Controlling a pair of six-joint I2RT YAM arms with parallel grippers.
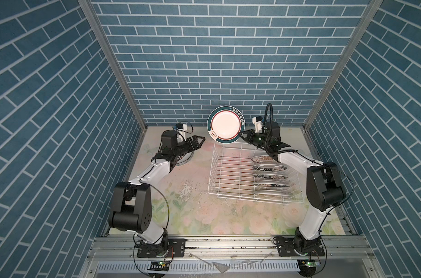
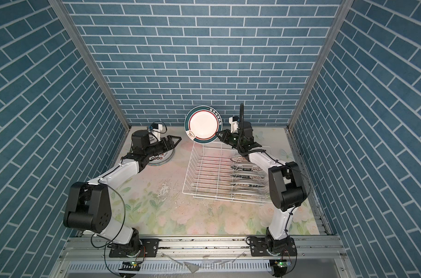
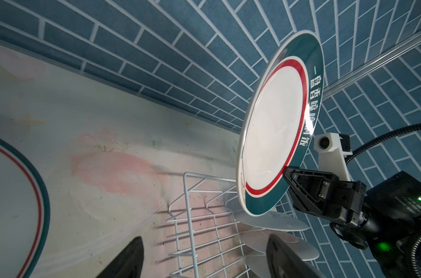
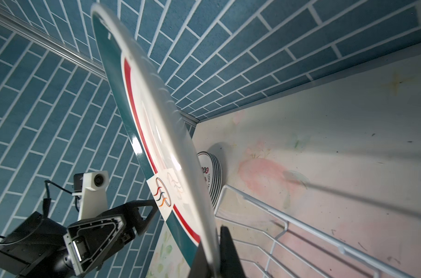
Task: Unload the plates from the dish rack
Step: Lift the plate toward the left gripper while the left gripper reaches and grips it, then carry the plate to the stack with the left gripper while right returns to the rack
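**Fig. Green-rimmed plate (image 1: 225, 125) held in the air above the far end of the dish rack (image 1: 226, 173).**
My right pincer (image 1: 241, 135) is clenched on its lower rim, and the plate stands nearly upright. Several more plates (image 1: 270, 177) stand along the rack's right side, partly hidden behind my right arm. My left pincer (image 1: 202, 142), spread and empty, hovers left of the rack near a stack of plates (image 2: 161, 158) that my left arm largely covers.
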